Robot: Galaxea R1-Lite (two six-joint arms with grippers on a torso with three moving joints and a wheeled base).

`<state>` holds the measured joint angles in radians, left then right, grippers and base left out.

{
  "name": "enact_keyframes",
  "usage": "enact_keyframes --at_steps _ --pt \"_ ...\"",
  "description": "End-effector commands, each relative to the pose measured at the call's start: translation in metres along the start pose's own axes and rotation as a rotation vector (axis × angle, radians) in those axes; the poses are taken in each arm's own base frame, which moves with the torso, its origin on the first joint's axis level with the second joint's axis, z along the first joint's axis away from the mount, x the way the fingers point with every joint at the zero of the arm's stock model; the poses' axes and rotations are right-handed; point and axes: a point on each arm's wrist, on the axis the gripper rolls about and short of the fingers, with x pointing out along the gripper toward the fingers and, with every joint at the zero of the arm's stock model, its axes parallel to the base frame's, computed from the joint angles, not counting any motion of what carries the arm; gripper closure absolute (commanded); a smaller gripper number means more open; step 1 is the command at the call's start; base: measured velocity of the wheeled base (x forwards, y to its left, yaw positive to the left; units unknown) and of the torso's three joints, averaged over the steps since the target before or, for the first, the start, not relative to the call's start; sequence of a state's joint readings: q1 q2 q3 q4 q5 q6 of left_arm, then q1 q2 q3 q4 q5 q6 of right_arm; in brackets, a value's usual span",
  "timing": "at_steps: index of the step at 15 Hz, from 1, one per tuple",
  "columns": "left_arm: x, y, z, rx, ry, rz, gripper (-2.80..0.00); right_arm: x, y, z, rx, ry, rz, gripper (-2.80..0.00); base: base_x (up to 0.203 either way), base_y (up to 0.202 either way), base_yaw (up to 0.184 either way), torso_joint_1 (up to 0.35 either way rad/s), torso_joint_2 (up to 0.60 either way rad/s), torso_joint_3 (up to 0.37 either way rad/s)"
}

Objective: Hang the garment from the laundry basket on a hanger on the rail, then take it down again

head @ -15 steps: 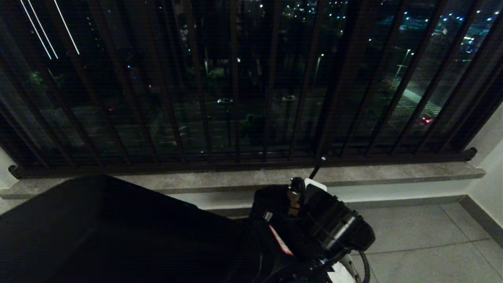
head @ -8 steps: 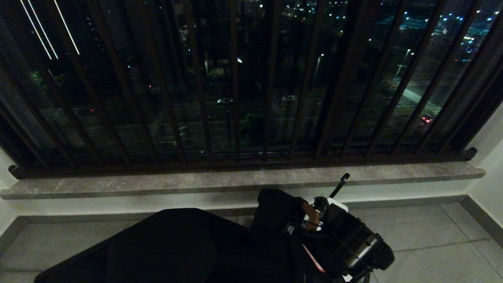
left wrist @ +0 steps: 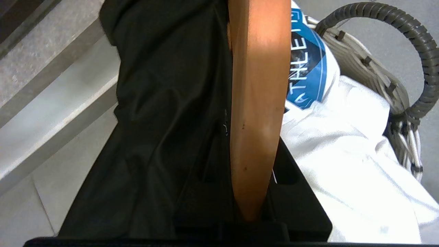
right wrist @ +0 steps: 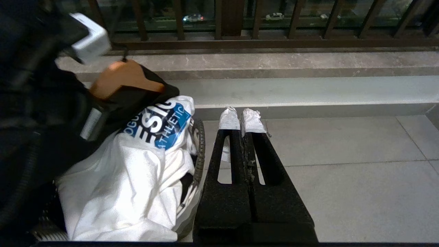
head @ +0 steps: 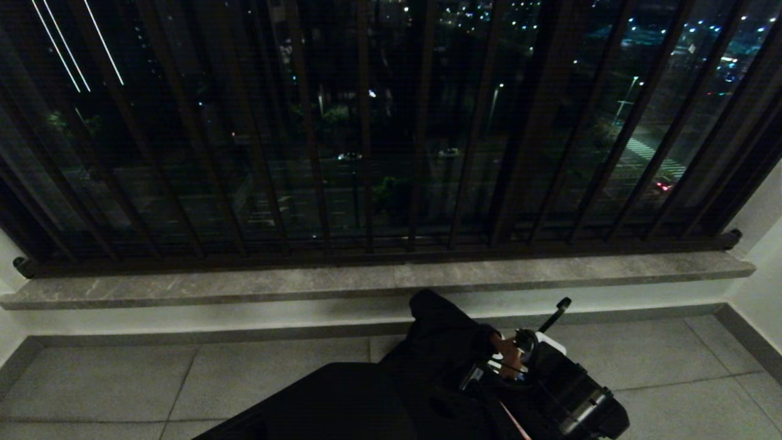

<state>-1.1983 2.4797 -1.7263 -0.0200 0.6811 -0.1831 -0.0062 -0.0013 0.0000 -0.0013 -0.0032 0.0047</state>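
My left gripper (left wrist: 252, 161) is shut on a wooden hanger (left wrist: 257, 85), low at the front right in the head view. A black garment (left wrist: 161, 113) is draped over the hanger and hides one finger. In the head view the hanger's dark hook (head: 555, 313) sticks up beside the black garment (head: 440, 342). The laundry basket (left wrist: 416, 37), woven with a dark rim, stands just under the hanger and holds a white T-shirt (left wrist: 346, 144) with a blue print. My right gripper (right wrist: 240, 120) is shut on nothing, low beside the basket (right wrist: 200, 144). The rail is out of view.
A grey stone ledge (head: 379, 278) runs under dark window bars (head: 366, 153) straight ahead. Grey floor tiles (head: 660, 354) spread to the right of the basket, with a white wall corner (head: 763, 256) at far right.
The left arm has sunk down and to the right with the hanger and black garment. The cloth that filled the lower left has dropped, uncovering floor tiles. The right arm has not moved.
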Motion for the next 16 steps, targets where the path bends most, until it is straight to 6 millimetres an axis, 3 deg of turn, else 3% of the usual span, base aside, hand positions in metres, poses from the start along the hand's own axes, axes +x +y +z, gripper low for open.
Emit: enact_keyframes --at_steps 1,8,16 --pt "0.011 -0.010 -0.010 0.017 0.013 0.001 0.00 0.000 0.000 0.000 0.000 -0.001 0.000 0.00 0.000 0.000 0.000 0.000 0.00 0.000" --pt "0.028 -0.034 -0.005 0.068 -0.049 -0.004 0.00 0.000 0.000 0.000 0.000 -0.001 0.000 0.00 0.000 0.000 0.000 0.000 0.00 0.000" --pt "0.033 -0.039 -0.014 0.106 -0.034 0.001 0.00 0.000 0.000 0.000 0.000 -0.002 0.000 0.00 0.000 0.000 0.000 0.000 0.00 0.000"
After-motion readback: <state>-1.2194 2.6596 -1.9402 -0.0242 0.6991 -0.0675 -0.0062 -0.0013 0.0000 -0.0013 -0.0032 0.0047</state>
